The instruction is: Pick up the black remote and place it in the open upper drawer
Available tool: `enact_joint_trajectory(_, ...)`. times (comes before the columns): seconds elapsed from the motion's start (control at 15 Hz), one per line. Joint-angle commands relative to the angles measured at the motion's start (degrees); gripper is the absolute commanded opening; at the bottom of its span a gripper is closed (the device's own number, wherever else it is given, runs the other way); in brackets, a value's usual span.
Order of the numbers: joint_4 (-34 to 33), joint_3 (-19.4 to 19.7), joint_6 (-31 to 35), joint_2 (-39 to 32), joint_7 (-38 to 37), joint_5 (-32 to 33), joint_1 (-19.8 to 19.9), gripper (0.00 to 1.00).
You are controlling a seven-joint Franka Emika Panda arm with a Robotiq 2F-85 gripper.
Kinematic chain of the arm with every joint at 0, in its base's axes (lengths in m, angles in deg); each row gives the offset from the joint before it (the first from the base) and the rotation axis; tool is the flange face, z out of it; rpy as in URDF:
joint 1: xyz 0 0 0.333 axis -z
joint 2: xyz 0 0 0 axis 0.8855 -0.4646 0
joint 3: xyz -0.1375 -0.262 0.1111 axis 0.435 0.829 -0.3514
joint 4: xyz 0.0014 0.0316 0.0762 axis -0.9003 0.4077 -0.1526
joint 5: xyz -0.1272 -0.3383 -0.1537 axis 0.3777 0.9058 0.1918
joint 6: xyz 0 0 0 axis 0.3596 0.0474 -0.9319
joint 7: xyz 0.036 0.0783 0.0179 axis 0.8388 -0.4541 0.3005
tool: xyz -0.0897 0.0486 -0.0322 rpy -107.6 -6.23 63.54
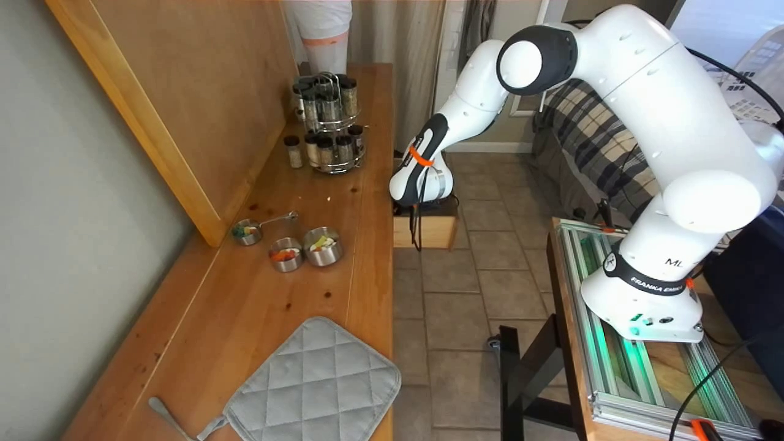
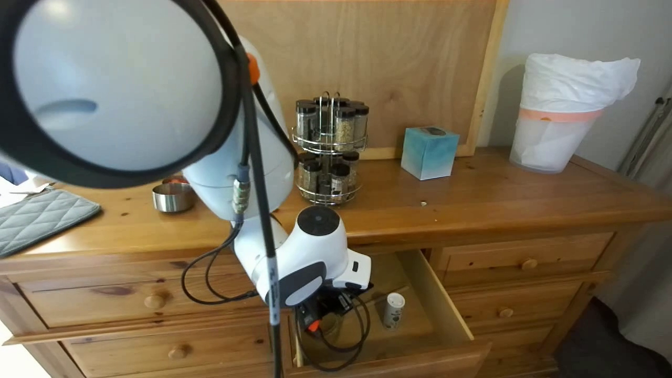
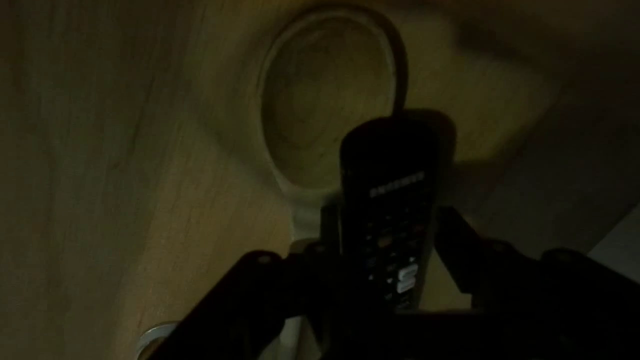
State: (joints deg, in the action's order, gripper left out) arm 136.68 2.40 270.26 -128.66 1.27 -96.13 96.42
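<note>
The black remote (image 3: pixel 387 200) shows in the dark wrist view, with white lettering and small buttons. My gripper's fingers (image 3: pixel 385 227) are at both its sides, half open and opening; the remote's near end is hidden by the gripper. Its far end overlaps a pale wooden spoon (image 3: pixel 327 100). The open upper drawer (image 2: pixel 446 302) is pulled out below the countertop; its side also shows in an exterior view (image 1: pixel 424 233). My gripper (image 2: pixel 323 310) is tilted down inside the drawer; its fingertips and the remote cannot be made out in the exterior views.
A white shaker (image 2: pixel 394 311) stands in the drawer, right of the gripper. A curved metal rim (image 3: pixel 157 331) shows at the wrist view's lower left. On the counter are a spice rack (image 2: pixel 329 152), tissue box (image 2: pixel 429 153), metal cups (image 1: pixel 323 246) and a grey pot holder (image 1: pixel 318 386).
</note>
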Motion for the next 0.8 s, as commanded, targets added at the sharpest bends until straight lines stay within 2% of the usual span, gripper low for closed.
enact_joint_trajectory(0.0, -1.07, -2.78, -1.28, -0.42, 1.75, 1.98, 4.26, 0.85)
enact_joint_trajectory(0.13, 0.71, -1.85, -3.56, 1.77, 1.97, 2.15, 4.48, 0.98)
enact_joint_trajectory(0.2, 1.73, -0.79, -4.76, 3.02, 2.12, 2.25, 4.07, 1.00)
enact_joint_trajectory(0.47, 5.46, 3.11, -9.46, 7.72, 3.45, 2.17, 2.37, 1.00)
enact_joint_trajectory(0.73, 10.74, 4.74, -11.29, 13.52, 6.65, 2.78, 1.87, 1.00)
